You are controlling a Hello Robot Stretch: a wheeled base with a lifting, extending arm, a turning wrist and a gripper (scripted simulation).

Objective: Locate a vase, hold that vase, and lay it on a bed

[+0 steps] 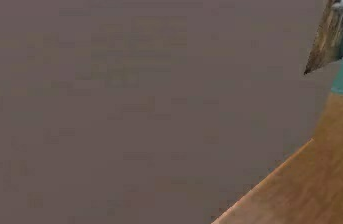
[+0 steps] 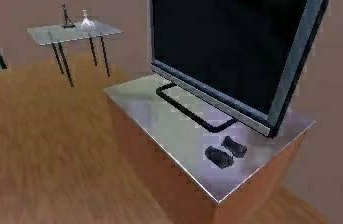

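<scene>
Standing here, the biggest thing going is a flat grey-brown wall (image 1: 129,110) right ahead of the robot, with warm wooden plank floor (image 1: 309,185) showing at the forward view's lower right. Out on the arm side there's a large black flat-screen TV (image 2: 229,50) on a wood cabinet with a steel-grey top (image 2: 149,105). Two small dark blocky things (image 2: 227,150) lie by that top's near corner.

Well beyond the cabinet, at the arm side view's upper left, is a glass-topped surface on thin dark legs (image 2: 49,36). Near its far edge stand a small dark figure-like thing (image 2: 67,17) and, just beside it, a small pale upright thing (image 2: 85,19). I'd guess the pale one is the vase, but it's too tiny to be sure. If so, it's upright and way out of reach, so the base probably needs to drive over first.

Whether the fingers are holding anything, I can't tell. The mottled brown object (image 1: 331,40) cut off at the forward view's top right is also anyone's guess.
</scene>
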